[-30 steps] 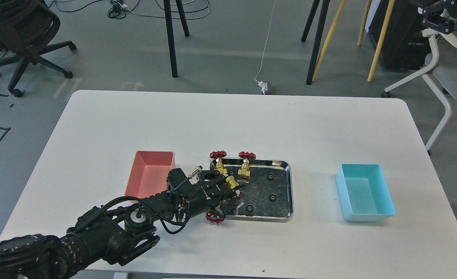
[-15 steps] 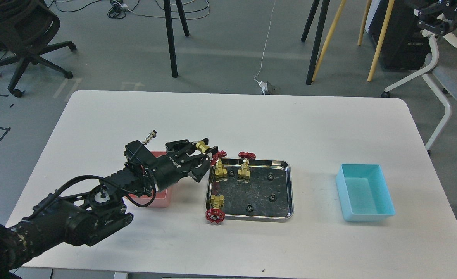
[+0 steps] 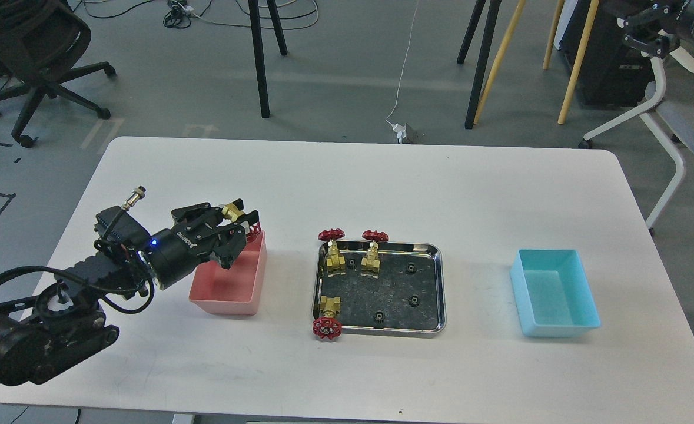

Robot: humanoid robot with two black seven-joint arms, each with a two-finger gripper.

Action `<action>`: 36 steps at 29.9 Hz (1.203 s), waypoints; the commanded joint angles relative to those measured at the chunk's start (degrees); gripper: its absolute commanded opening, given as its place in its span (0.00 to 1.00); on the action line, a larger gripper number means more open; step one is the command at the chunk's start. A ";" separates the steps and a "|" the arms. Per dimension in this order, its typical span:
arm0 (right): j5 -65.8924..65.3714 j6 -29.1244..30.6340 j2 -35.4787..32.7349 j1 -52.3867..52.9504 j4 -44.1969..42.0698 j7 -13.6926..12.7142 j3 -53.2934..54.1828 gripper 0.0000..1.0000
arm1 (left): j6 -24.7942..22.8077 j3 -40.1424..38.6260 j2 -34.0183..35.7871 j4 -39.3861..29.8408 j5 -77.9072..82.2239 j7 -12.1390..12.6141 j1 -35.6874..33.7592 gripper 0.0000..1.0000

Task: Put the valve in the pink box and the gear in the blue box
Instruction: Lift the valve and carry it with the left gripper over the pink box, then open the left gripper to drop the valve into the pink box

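My left gripper (image 3: 236, 219) is shut on a valve (image 3: 232, 211), whose brass body sits between the fingers and whose red handwheel points right. It holds the valve just above the far rim of the pink box (image 3: 235, 291). Three more valves lie at the steel tray (image 3: 441, 282): two at its far left (image 3: 330, 252) (image 3: 372, 252) and one at its near left corner (image 3: 326, 318). Several black round things lie in the tray, such as one (image 3: 410, 269) and another (image 3: 377, 318). The blue box (image 3: 555, 291) stands at the right. A black part at the top right (image 3: 647, 29) looks like my right gripper; its fingers are unclear.
The white table's (image 3: 347, 188) far half is bare. Beyond it are an office chair (image 3: 29, 59), stand legs (image 3: 261, 59) and a white chair frame (image 3: 658, 106) on the floor.
My left gripper lifted one valve out of the tray's left side and carried it left, from above the tray to above the pink box. The black part at the top right drifted left.
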 commanded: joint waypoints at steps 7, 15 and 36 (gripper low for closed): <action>-0.05 -0.08 1.83 0.37 -1.21 -0.02 -0.04 0.99 | 0.00 0.25 -1.43 7.64 0.00 -0.62 2.69 0.12; -0.84 -0.17 2.44 0.46 -1.21 -0.02 -0.04 0.99 | 0.00 -0.01 -2.76 8.70 -0.17 -0.53 4.36 0.41; -3.38 0.15 2.35 0.63 -0.60 -0.02 -0.39 0.99 | -10.55 -15.20 2.68 -3.50 -20.35 -0.70 -4.50 0.97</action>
